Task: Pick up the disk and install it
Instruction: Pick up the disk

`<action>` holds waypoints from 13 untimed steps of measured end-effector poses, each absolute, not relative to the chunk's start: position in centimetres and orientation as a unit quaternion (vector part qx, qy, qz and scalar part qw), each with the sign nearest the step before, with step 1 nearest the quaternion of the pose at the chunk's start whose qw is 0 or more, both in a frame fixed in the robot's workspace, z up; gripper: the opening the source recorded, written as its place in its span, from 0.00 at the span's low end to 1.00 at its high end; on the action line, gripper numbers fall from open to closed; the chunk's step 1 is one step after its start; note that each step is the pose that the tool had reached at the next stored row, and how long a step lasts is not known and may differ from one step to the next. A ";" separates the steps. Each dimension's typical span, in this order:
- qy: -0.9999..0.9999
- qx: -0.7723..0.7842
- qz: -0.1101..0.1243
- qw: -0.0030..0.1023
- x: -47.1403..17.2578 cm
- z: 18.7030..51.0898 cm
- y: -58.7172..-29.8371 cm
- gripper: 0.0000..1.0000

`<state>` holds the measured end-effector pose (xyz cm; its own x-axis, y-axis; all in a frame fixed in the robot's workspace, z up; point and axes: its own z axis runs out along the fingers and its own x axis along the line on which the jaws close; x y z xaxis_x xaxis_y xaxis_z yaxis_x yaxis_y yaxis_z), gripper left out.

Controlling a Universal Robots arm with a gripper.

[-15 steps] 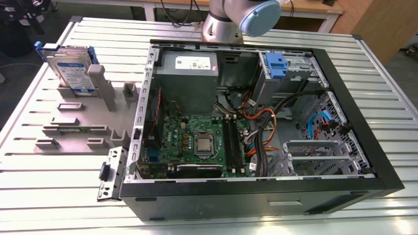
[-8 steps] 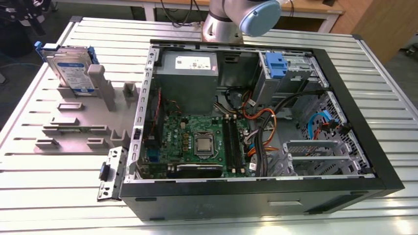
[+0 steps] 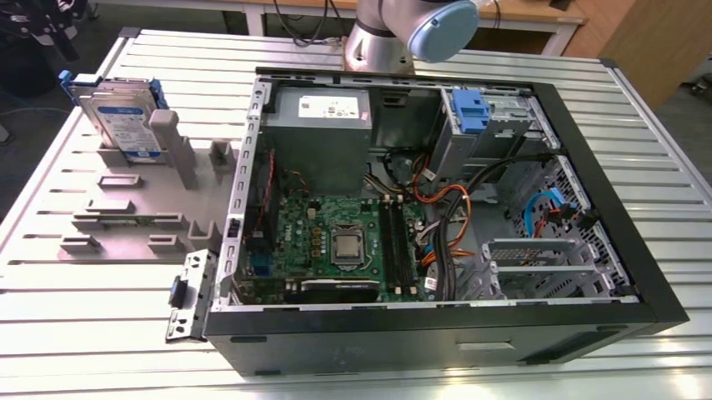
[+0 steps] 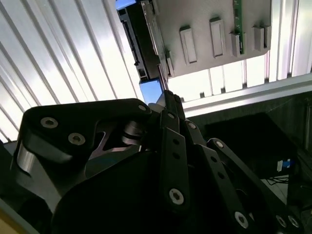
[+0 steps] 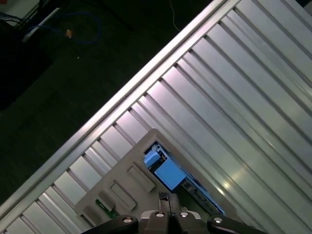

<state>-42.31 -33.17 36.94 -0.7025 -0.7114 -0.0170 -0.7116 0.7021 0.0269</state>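
Observation:
The disk [image 3: 122, 117] stands on edge in a slot of a grey holder plate [image 3: 122, 204] at the exterior view's left, its white and blue label facing out and blue rails on its sides. In the first wrist view the disk [image 5: 169, 174] lies well beyond my gripper [image 5: 164, 199], whose thin fingertips sit together with nothing between them. In the second wrist view the disk's dark edge [image 4: 137, 46] and the holder plate [image 4: 219, 24] lie past the gripper [image 4: 162, 78]. The gripper hangs apart from the disk, shut.
An open computer case [image 3: 656, 275] fills the middle and the exterior view's right, with a motherboard [image 3: 333, 237], cables and a metal drive cage with a blue latch [image 3: 473, 108]. The arm's base [image 3: 384, 42] stands behind the case. The ribbed metal table [image 3: 100, 300] carries everything.

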 end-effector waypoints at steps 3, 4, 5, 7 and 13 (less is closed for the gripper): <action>0.915 -0.402 0.015 0.004 -42.3 36.9 -33.2 0.11; 0.913 -0.407 0.015 0.004 -42.3 36.9 -33.2 0.11; 0.911 -0.413 0.015 0.005 -42.3 36.9 -33.2 0.11; 0.906 -0.424 0.014 0.005 -42.3 36.9 -33.2 0.11; 0.888 -0.461 0.014 0.007 -42.3 36.8 -33.2 0.11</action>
